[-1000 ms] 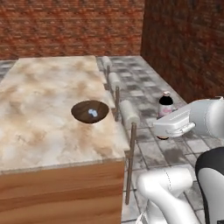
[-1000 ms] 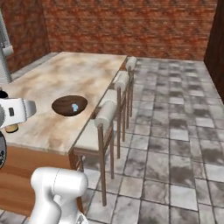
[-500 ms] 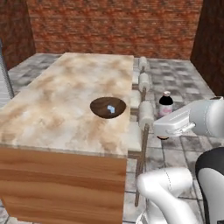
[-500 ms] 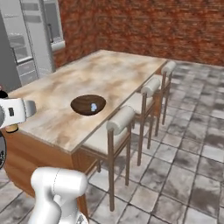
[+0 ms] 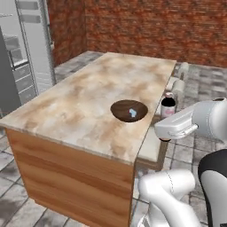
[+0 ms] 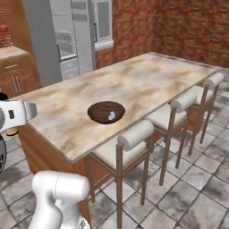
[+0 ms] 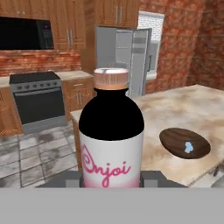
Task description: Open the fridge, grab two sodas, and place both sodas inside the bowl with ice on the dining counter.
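We cannot see the jaws' tips in the hand view: the dark soda bottle with a pink cap and white label (image 7: 111,140) covers them at the bottom centre. In the left base view, the white arm hides that bottle's lower half at the right. The pale-blue ice cubes (image 5: 132,111) in the round dark-brown wooden bowl (image 5: 128,109) are too small to count. The grey two-door fridge (image 5: 24,53) is cut off by the upper left edges there.
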Motion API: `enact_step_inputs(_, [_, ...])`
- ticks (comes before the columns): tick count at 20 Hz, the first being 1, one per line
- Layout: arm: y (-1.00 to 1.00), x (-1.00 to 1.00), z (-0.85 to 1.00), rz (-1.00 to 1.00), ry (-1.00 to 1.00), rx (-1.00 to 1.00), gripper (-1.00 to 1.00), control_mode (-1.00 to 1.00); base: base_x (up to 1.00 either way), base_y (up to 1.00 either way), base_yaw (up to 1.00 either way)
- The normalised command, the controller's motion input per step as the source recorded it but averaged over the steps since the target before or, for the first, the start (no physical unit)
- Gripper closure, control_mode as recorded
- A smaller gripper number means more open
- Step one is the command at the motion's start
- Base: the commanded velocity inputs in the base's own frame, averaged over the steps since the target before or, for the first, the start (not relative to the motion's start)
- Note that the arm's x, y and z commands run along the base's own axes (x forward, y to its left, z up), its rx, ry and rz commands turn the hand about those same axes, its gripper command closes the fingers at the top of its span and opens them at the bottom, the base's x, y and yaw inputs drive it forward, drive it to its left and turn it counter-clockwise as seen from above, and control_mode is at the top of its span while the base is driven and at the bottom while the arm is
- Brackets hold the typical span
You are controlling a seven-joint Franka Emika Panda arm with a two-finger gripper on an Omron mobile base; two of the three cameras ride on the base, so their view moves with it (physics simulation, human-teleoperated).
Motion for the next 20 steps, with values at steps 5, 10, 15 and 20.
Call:
enact_step_inputs(5, [0.00, 0.00, 0.00, 0.00, 0.00, 0.00, 1.00, 1.00, 0.27, -0.62, 0.44])
enact_step_inputs(10, [0.00, 0.00, 0.00, 0.00, 0.00, 0.00, 1.00, 1.00, 0.28, -0.71, 0.39])
enact_step_inputs(15, [0.00, 0.00, 0.00, 0.00, 0.00, 0.00, 1.00, 1.00, 0.11, -0.92, 0.31])
enact_step_inputs(20, [0.00, 0.00, 0.00, 0.00, 0.00, 0.00, 1.00, 1.00, 0.07, -0.95, 0.30])
